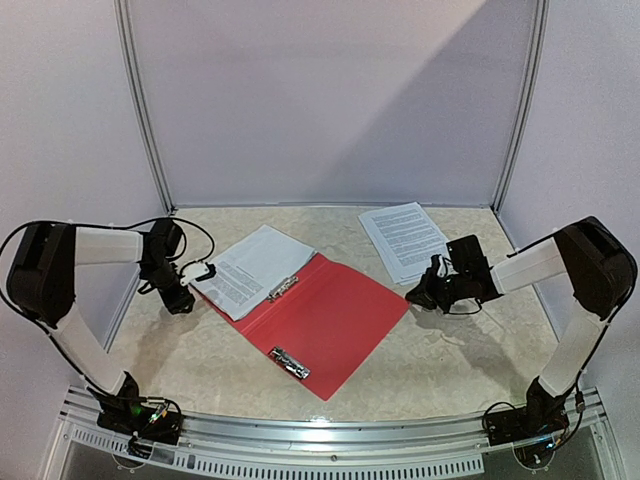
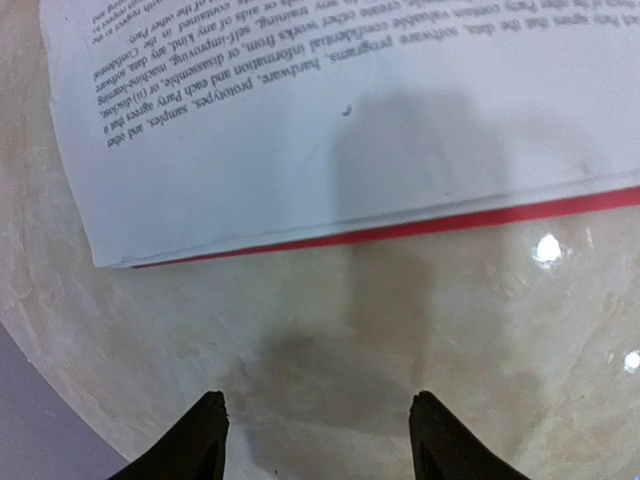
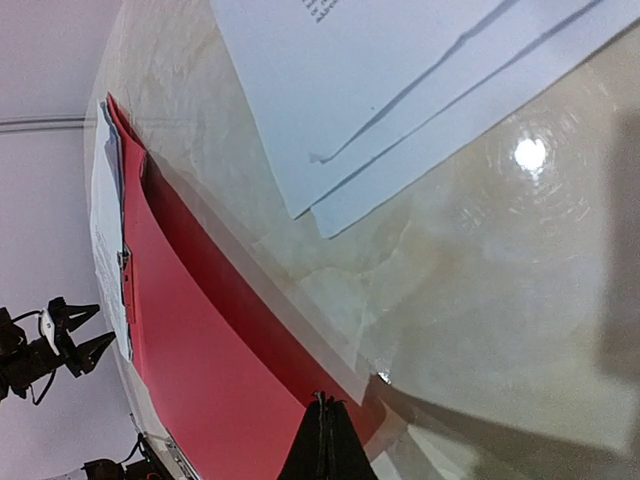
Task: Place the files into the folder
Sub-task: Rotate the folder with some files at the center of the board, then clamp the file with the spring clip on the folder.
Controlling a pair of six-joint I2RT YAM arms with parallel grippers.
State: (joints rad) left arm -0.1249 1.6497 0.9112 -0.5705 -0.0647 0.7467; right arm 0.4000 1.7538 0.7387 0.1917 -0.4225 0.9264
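Note:
The red folder (image 1: 335,320) lies open on the table. A stack of the files (image 1: 255,268) rests on its left half, and a silver clip (image 1: 284,288) sits at the spine. More files (image 1: 403,238) lie on the table at the back right. My left gripper (image 1: 198,272) is open and empty, just off the folder's left corner; the left wrist view shows it (image 2: 317,405) over bare table below the sheet (image 2: 300,120) and the red edge (image 2: 450,222). My right gripper (image 1: 415,296) is shut at the folder's right corner (image 3: 200,350), which curves up off the table.
A second silver clip (image 1: 289,363) lies on the folder's near edge. The glossy marble tabletop (image 1: 450,360) is enclosed by white walls at the back and sides. The loose sheets (image 3: 400,90) lie just beyond my right gripper (image 3: 322,402).

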